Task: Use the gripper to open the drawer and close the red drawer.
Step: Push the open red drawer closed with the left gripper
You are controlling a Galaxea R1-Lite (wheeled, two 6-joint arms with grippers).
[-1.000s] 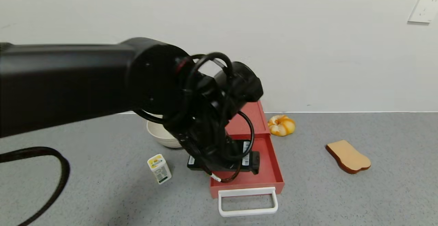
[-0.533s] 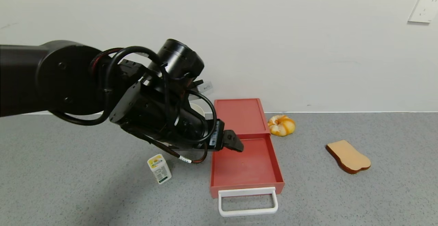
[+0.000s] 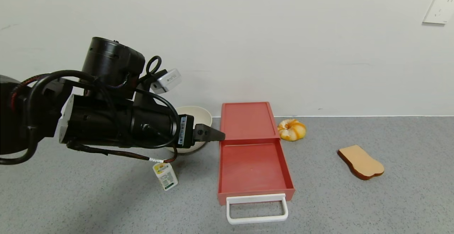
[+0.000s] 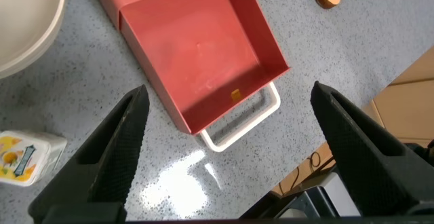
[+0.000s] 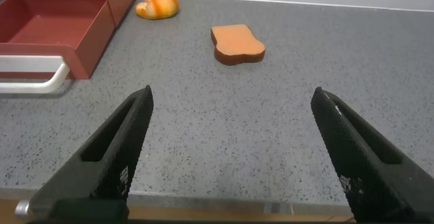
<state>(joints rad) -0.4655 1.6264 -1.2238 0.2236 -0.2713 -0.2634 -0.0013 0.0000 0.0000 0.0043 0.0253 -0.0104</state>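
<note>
Smooth salmon-red drawer (image 3: 253,163), tray out, white loop handle (image 3: 256,209).

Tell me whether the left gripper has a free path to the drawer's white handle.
Probably yes. The left gripper hangs open above the table beside the pulled-out drawer, and nothing lies around the white handle at its near end.

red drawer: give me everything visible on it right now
The drawer is a flat, low salmon-red box, plastic by its look, lying on the grey speckled table beside the beige bowl. Its tray is pulled fully out toward the robot and is empty. A white rectangular loop handle sits on the tray's front. The left gripper, open in its wrist view, hovers at the drawer's left edge where tray meets housing; contact cannot be told. Nothing else touches it.
</note>
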